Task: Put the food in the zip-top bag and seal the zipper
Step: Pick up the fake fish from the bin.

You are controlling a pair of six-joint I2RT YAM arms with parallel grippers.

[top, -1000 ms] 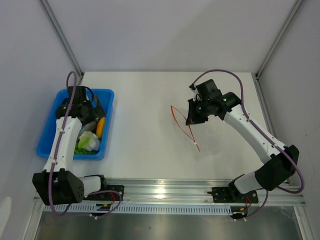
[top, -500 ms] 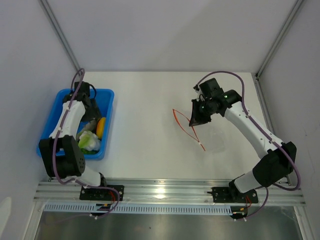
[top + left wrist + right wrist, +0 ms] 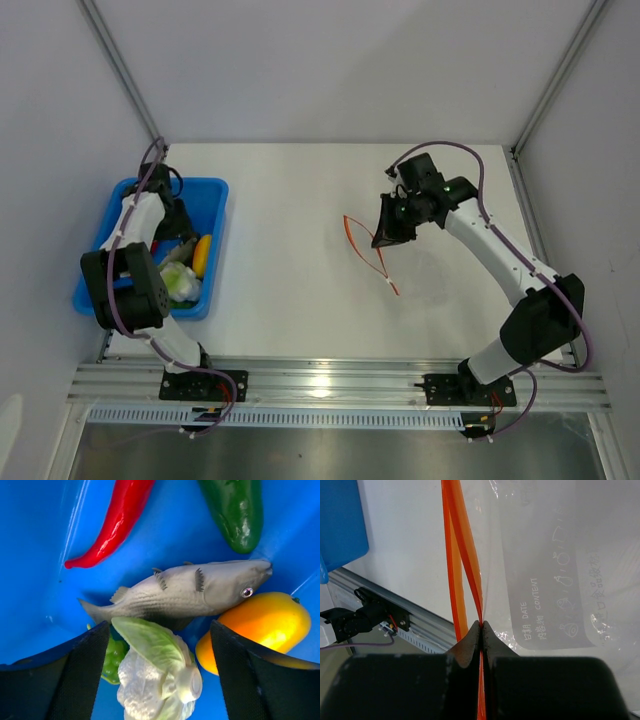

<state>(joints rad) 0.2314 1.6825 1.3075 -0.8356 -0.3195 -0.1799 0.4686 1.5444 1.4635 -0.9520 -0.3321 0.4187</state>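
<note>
Zip-top bag point(image 3: 555, 580) is held up over the white desk point(image 3: 290, 200) right of centre, well apart from the blue tray point(image 3: 215, 200). The right pincer point(image 3: 481, 630) is clamped on its orange-red zipper point(image 3: 462, 570), whose two strips spread apart. The left pincer point(image 3: 160, 630) hangs spread wide over the tray, above a grey fish point(image 3: 185, 592), leafy vegetable point(image 3: 160, 675), orange-yellow piece point(image 3: 255, 630), red chili point(image 3: 112, 522) and dark green cucumber point(image 3: 235, 512).

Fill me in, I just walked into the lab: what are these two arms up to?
The right gripper is pinched shut on the zipper of the clear zip-top bag, whose mouth gapes open. The left gripper hangs open over the blue tray, above the toy fish, leafy vegetable and orange-yellow piece. Nothing looks bagged yet.
</note>
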